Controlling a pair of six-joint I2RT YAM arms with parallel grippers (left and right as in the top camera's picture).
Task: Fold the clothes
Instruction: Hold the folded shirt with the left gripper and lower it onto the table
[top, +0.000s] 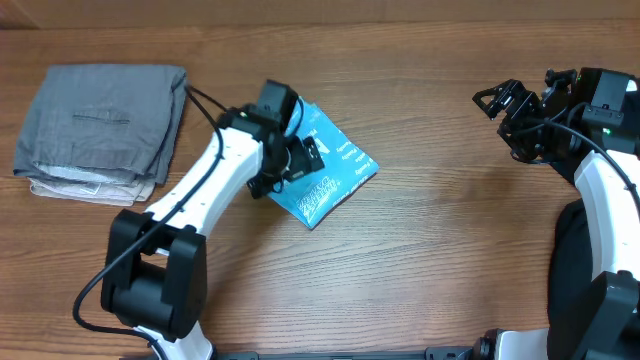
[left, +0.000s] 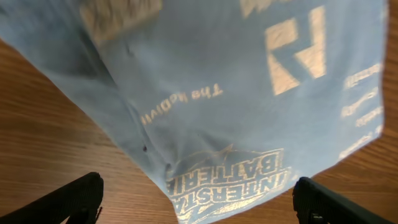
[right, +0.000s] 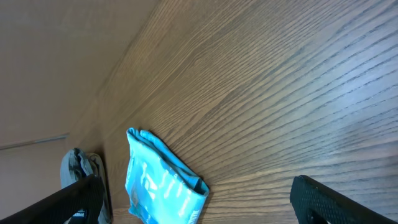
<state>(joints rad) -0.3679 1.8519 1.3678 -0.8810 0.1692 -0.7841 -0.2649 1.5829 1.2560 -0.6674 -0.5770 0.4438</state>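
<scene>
T-shirt, light blue cotton, short-sleeved, with pale lettering (top: 340, 175): was found folded into a compact packet, flat on the brown wooden table (top: 450, 250), left of centre and turned diagonally to the table's edges.
Long axis: could not be settled, since part of the packet was covered by the arm (from the right wrist view it seemed to run toward the far-left corner).
Left gripper (top: 305, 160): was placed directly above the packet, with its black fingertips (left: 81, 199) spread wide and nothing held between them; in the left wrist view the printed cloth filled the frame just beyond the tips. Whether the tips touched the cloth could not be told.
Right gripper (top: 500, 103): was kept well apart at the far right of the table, jaws wide and empty; the packet was seen only in the distance from its wrist camera.
Nearer arm: the left, plainly; the shirt lay straight under its jaws and far to the left of the other arm's.
Neighbours: a folded pile of grey garments (top: 100, 130) was set at the far-left corner, near the packet but not touching it.
Obstacles: none were seen between the left jaws and the cloth; the bare wood between packet and pile was unblocked.
Progress: the folding was judged almost complete, with only a pressing flat or a shift toward the pile likely needed.
Risk: a grip on the top layer alone could have pulled the folds open.
</scene>
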